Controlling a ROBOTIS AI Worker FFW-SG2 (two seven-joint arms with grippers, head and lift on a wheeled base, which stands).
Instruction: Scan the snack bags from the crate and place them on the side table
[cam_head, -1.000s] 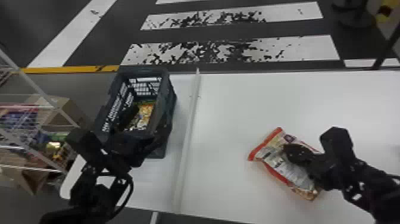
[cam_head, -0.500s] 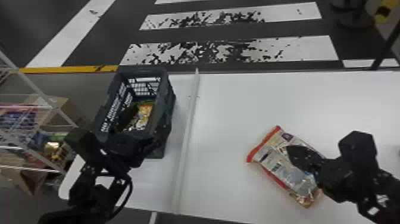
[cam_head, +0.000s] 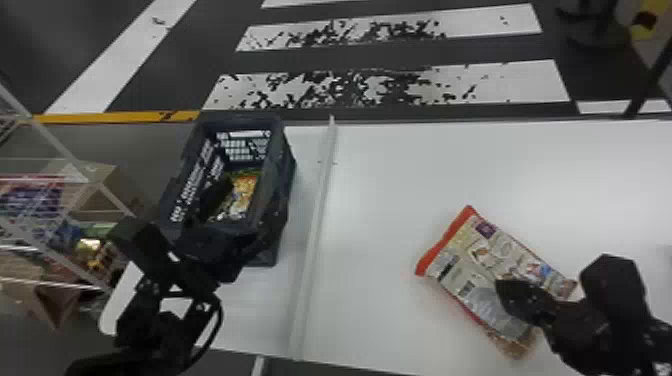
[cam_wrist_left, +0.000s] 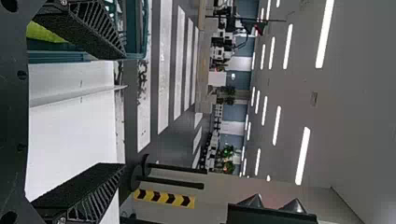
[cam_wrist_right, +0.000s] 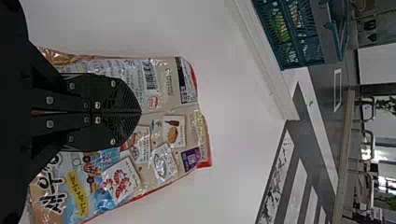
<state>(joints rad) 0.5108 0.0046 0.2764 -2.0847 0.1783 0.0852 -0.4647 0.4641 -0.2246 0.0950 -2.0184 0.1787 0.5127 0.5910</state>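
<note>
In the head view my right gripper (cam_head: 505, 290) is over the snack bag (cam_head: 480, 265), which lies on the right part of the white side table (cam_head: 400, 170), its red-edged end toward the divider. The right wrist view has the right gripper (cam_wrist_right: 139, 112) shut, fingers together against the printed face of the snack bag (cam_wrist_right: 161, 93); I cannot tell whether any film is pinched. My left gripper (cam_head: 242, 217) is at the near end of the dark crate (cam_head: 287, 200), which holds colourful snack bags (cam_head: 245, 192). In the left wrist view the left gripper (cam_wrist_left: 122, 112) stands wide open, nothing between its fingers.
A raised white strip (cam_head: 315, 225) runs across the tabletop between the crate and the snack bag. Left of the table stands a wire shelf (cam_head: 90, 185) with boxes and packages. Dark floor with white stripes (cam_head: 390, 90) lies beyond the far edge.
My right gripper has shifted away from the far edge, toward the near side of the table. The snack bag has turned slightly, its lower end nearer the front edge. The left arm keeps still.
</note>
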